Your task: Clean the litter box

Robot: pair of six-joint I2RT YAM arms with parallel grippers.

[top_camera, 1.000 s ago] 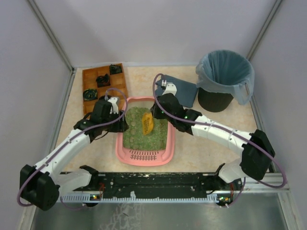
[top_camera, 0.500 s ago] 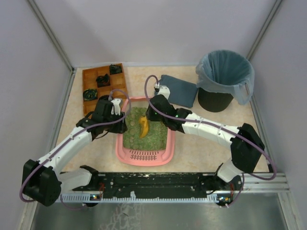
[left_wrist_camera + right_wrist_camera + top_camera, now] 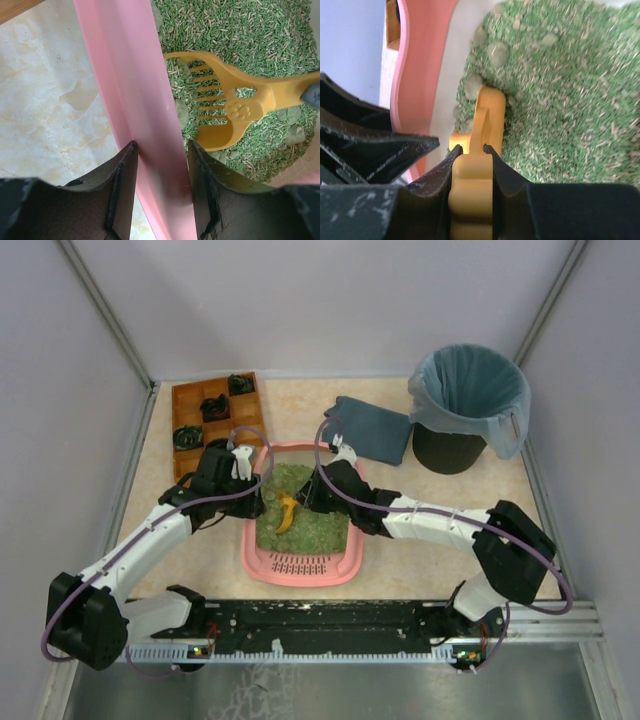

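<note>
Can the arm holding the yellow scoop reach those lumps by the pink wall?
Probably yes. The right gripper holds the scoop with its head down in the litter, right beside the lumps, and nothing lies between them. The left gripper holds the litter box wall.

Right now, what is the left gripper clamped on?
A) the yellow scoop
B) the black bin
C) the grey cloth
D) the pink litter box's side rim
D: in the left wrist view the left gripper straddles the rim of the litter box, with a finger against each side. The yellow scoop is in the right gripper.
</note>
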